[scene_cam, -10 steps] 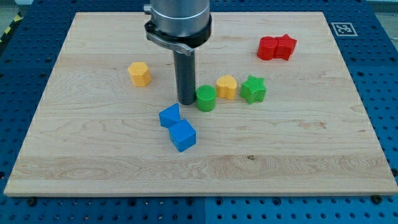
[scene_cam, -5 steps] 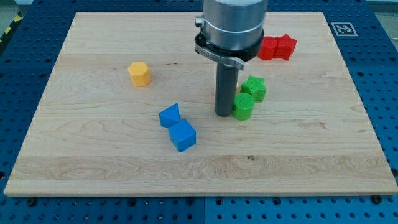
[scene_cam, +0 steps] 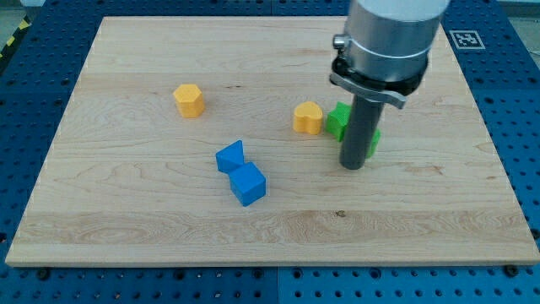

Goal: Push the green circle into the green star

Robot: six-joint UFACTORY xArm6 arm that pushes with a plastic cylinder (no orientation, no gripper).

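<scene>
1. A wooden board is seen lying on a blue table full of little holes.
2. My tip is set down on the board, right of the middle and nearer the right edge than the left edge.
3. No fingers are found on the arm, only a straight dark rod, so nothing is held or grabbed.
4. The green circle is almost all hidden behind the rod; only a thin green bit is seen poking out on the view's right side of the rod, just above my tip.
5. The green star is partly hidden too, and its left part is seen just left of the rod.
6. The two green blocks are very close together behind the rod, but it cannot be told if they are touching.
7. A yellow block is found just left of the green star, right beside it.
8. Another yellow block is placed well apart, toward the top left part of the board.
9. Two blue blocks are seen touching each other near the middle, closer to the bottom edge.
10. A black and white marker is stuck at the top right corner.
</scene>
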